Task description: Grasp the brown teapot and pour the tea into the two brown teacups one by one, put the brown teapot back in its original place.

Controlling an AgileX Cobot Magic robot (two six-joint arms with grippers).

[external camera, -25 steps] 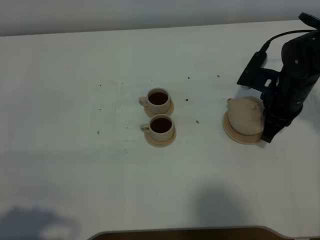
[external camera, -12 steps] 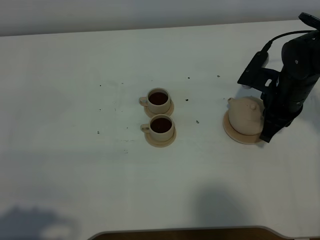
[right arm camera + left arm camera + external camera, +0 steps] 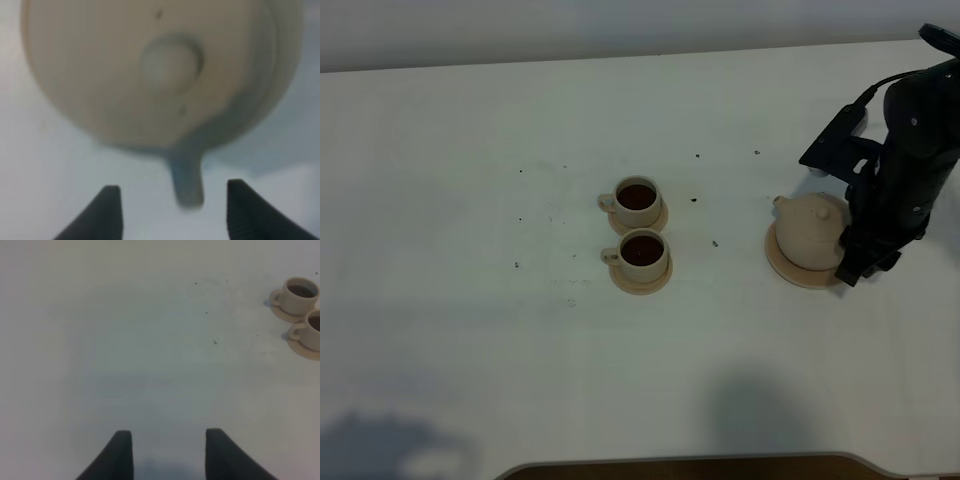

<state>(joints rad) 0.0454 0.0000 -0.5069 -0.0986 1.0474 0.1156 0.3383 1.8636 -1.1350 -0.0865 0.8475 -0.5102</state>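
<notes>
The brown teapot [image 3: 808,232] sits on its wide beige saucer [image 3: 782,267] at the right of the table. In the right wrist view the teapot [image 3: 150,70] is close and blurred, with its handle [image 3: 187,182] between my open fingers and not touched. My right gripper [image 3: 860,268] [image 3: 172,212] is open just right of the teapot. The two brown teacups [image 3: 638,202] [image 3: 642,253] stand on small saucers mid-table, both holding dark tea; they also show in the left wrist view [image 3: 300,292] [image 3: 312,330]. My left gripper [image 3: 169,452] is open and empty over bare table.
Small dark specks [image 3: 694,199] lie scattered on the white table [image 3: 470,150] around the cups. The right arm's black body [image 3: 910,150] rises behind and right of the teapot. The table's front edge [image 3: 690,462] runs along the bottom.
My right gripper has drawn back slightly to the right, away from the teapot. The teapot stays on its saucer. The cups and left arm have not moved.
</notes>
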